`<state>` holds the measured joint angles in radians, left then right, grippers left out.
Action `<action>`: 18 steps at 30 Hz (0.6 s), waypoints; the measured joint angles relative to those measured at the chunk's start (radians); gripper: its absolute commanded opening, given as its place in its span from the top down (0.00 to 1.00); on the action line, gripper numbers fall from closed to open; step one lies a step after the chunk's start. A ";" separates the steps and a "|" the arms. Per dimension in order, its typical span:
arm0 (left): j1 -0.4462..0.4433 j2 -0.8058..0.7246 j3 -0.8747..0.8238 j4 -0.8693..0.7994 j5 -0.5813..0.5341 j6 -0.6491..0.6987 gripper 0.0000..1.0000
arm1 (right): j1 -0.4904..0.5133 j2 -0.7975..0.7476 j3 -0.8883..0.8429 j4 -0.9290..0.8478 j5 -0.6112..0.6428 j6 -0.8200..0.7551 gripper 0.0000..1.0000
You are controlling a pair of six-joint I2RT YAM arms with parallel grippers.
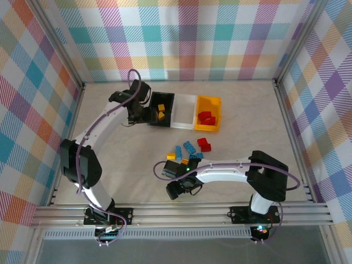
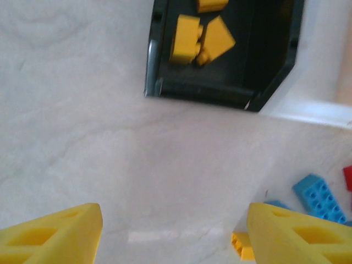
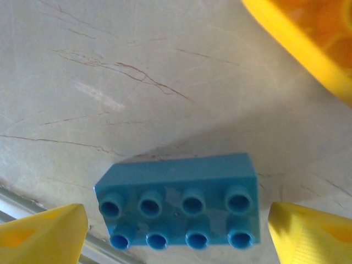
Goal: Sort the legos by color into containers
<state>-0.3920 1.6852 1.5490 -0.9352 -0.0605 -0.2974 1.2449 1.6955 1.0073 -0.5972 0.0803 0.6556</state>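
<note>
- blue brick (image 3: 179, 212) lies flat, studs up, on table (image 3: 137, 82) by the front rail; right gripper (image 3: 177, 234) straddles it, jaws wide, gap on both sides, nothing held
- brick looks light, rigid, slick plastic; may skid or twist; grip the flat side walls; as set, the jaws would close on its short ends
- left gripper (image 2: 175, 220) wide, empty, over table just short of black bin (image 2: 220, 91) holding yellow bricks (image 2: 187, 36)
- loose pile (image 1: 188, 151) sits between right gripper and bins; white bin (image 1: 184, 113) looks unfilled; red bricks (image 1: 206, 117) in yellow bin (image 1: 209, 100); lift over the pile

Table (image 1: 242, 137) with 3 bins (image 1: 184, 111), loose legos (image 1: 189, 147)
</note>
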 measured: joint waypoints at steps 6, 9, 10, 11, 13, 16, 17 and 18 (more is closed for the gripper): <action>0.000 -0.072 -0.105 0.004 0.000 -0.005 0.30 | 0.000 0.037 0.018 -0.016 0.002 -0.031 0.28; 0.000 -0.085 -0.132 0.015 0.000 -0.006 0.30 | 0.000 0.039 0.024 -0.026 0.017 -0.039 0.37; 0.000 -0.091 -0.143 0.021 0.000 -0.009 0.30 | 0.000 0.039 0.026 -0.029 0.021 -0.039 0.40; 0.000 -0.097 -0.154 0.025 0.000 -0.009 0.30 | 0.000 0.039 0.027 -0.031 0.024 -0.041 0.40; 0.000 -0.111 -0.179 0.029 0.000 -0.013 0.29 | 0.000 0.036 0.027 -0.032 0.034 -0.043 0.41; 0.000 -0.134 -0.220 0.035 0.000 -0.019 0.29 | -0.002 0.026 0.029 -0.042 0.054 -0.045 0.41; 0.000 -0.141 -0.233 0.038 0.001 -0.021 0.29 | -0.005 0.016 0.031 -0.051 0.058 -0.047 0.41; 0.000 -0.150 -0.249 0.043 0.001 -0.024 0.29 | -0.015 0.001 0.035 -0.064 0.062 -0.052 0.40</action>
<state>-0.3923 1.5349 1.3003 -0.8925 -0.0597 -0.3214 1.2297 1.6962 1.0428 -0.6609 0.1425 0.6037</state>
